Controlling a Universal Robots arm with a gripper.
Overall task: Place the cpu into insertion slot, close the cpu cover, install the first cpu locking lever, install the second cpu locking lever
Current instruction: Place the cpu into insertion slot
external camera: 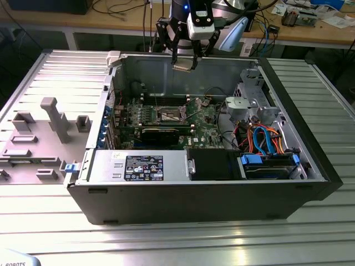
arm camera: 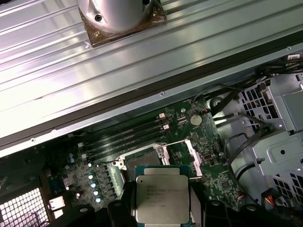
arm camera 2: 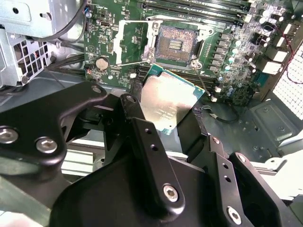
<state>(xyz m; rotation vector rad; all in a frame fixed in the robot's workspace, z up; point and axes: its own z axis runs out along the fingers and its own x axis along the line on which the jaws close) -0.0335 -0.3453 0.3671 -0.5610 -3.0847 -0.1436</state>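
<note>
One open computer case [external camera: 194, 202] lies on its side on a ribbed metal table [external camera: 166, 244]; I log its contents by their place from the insertion slot [arm camera 2: 174, 45]. Item: the slot itself, on the green motherboard [arm camera 2: 113, 71], with nothing seated in it and its dark centre exposed. Item: the cpu cover [arm camera 2: 129, 40], swung open and lying flat just beside the slot, on the side toward the grey drive cage [external camera: 249, 105]. Item: the cpu [arm camera 2: 168, 101], well above the slot and over the open case, pinched by its edges between the black fingers [arm camera 2: 137, 118] of the gripper [arm camera: 162, 208]. Its silvery lid carries several lines of small print, which I leave unrecorded. Item: long memory slots [arm camera: 128, 137], between the slot and the case wall. Item: a black expansion card [external camera: 161, 133], just beside the slot on the other side. Item: a power supply [external camera: 105, 166], beyond that card from the slot, bearing a black-and-white label [external camera: 144, 168]. Item: blue and orange cables [external camera: 260, 138], past the drive cage from the slot.
</note>
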